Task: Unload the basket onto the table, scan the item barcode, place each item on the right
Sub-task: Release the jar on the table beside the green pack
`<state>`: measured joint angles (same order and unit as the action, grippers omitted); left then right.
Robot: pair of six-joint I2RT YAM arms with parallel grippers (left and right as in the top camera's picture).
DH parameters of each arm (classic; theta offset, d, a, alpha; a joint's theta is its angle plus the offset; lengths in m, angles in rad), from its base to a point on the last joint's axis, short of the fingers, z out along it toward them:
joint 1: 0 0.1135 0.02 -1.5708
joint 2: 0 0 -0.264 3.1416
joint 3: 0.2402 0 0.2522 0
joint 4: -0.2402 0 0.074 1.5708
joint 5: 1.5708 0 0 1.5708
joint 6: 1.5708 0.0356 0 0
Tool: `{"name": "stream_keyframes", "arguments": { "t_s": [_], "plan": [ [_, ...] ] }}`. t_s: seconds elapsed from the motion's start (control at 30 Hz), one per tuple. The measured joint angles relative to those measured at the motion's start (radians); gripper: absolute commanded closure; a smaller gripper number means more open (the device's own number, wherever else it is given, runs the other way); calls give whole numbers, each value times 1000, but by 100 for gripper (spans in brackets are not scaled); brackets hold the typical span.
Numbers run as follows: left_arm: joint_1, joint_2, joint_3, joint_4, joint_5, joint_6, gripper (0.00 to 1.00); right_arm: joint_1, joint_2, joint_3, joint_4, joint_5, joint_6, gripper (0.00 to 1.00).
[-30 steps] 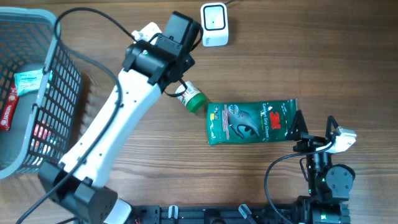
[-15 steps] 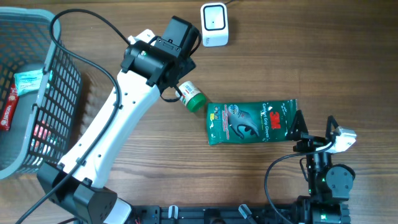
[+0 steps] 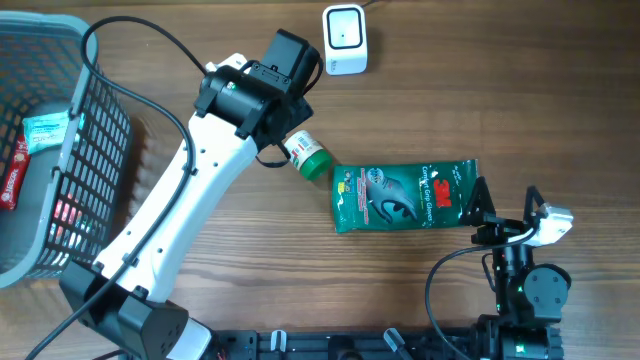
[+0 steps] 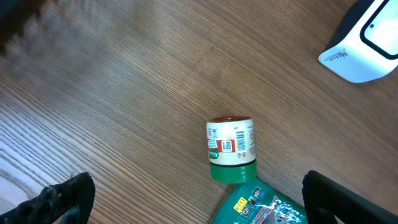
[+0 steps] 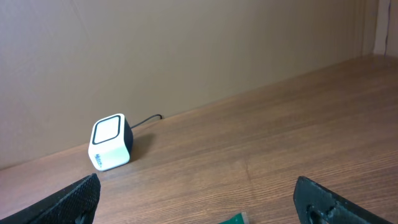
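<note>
My left gripper (image 4: 198, 183) hung wide open and empty above the green-capped bottle (image 4: 231, 149), which lay on its side on the wooden table (image 4: 124, 93), barcode up, just beside the 3M glove packet (image 3: 405, 195) and near the white scanner (image 3: 344, 38). My right gripper (image 5: 196, 196) stood wide open too, holding nothing.

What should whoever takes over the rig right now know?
Left gripper: open, holding nothing, hanging over the bottle.
Right gripper: open, holding nothing, parked near the table's front edge, facing the scanner.
Bottle: on its side on the table, barcode up, green cap next to the green pack's corner. The scanner is at the far edge.
Basket: to the left, with a few packets inside.
Done: the frames show no sign of a scan.
Left: probably grasp the bottle and show its barcode to the scanner.
</note>
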<state>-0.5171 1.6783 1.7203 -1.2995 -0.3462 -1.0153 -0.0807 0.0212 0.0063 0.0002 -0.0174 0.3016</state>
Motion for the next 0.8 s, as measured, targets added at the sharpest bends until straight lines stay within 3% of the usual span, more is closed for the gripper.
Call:
{"name": "stream_keyframes", "arguments": {
  "t_s": [0.07, 0.27, 0.43, 0.5, 0.6, 0.73, 0.8],
  "plan": [
    [0, 0, 0, -2, 0, -2, 0, 0, 0, 0, 0, 0, 0, 0],
    [18, -2, 5, -5, -34, 35, 0, 0, 0, 0, 0, 0, 0, 0],
    [179, -50, 175, 13, -201, 98, 0, 0, 0, 0, 0, 0, 0, 0],
    [273, -97, 245, 32, -246, 107, 0, 0, 0, 0, 0, 0, 0, 0],
    [532, -204, 307, 49, -288, 114, 0, 0, 0, 0, 0, 0, 0, 0],
    [869, -199, 317, -80, -196, 119, 0, 0, 0, 0, 0, 0, 0, 0],
    [964, -160, 314, -143, -142, 122, 0, 0, 0, 0, 0, 0, 0, 0]
  ]
}}
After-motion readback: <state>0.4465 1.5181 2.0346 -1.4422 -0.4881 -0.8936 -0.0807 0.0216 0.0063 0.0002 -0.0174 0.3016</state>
